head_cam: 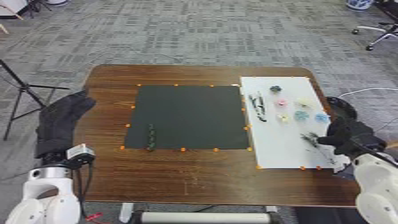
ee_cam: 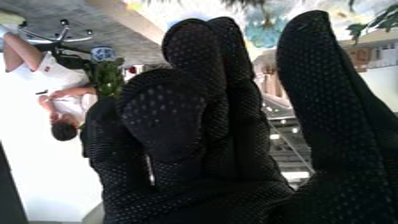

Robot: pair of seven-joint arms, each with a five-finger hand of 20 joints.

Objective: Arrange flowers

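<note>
In the head view, my right hand point(head_cam: 349, 134) is at the right edge of the white sheet point(head_cam: 275, 150), beside a dark leafy sprig point(head_cam: 311, 140). Its fingers are partly curled in the right wrist view, where the hand point(ee_cam: 191, 135) holds nothing visible. A light blue flower point(ee_cam: 265, 34) and green leaves point(ee_cam: 380, 22) lie beyond the fingertips. On the sheet are blue point(head_cam: 301, 115), pink point(head_cam: 281, 102), yellow point(head_cam: 283, 118), cream point(head_cam: 304, 102) and dark blue point(head_cam: 275, 89) flowers. One green stem point(head_cam: 151, 137) lies on the black mat point(head_cam: 188, 112). My left hand point(head_cam: 67, 110) is nearly closed by the table's left edge.
Dark slender pieces point(head_cam: 258, 107) lie at the sheet's left side. Small orange markers line the mat and sheet. The brown table point(head_cam: 178, 175) has a tripod point(head_cam: 25, 87) off its left side and a chair point(head_cam: 382, 32) behind it at the right.
</note>
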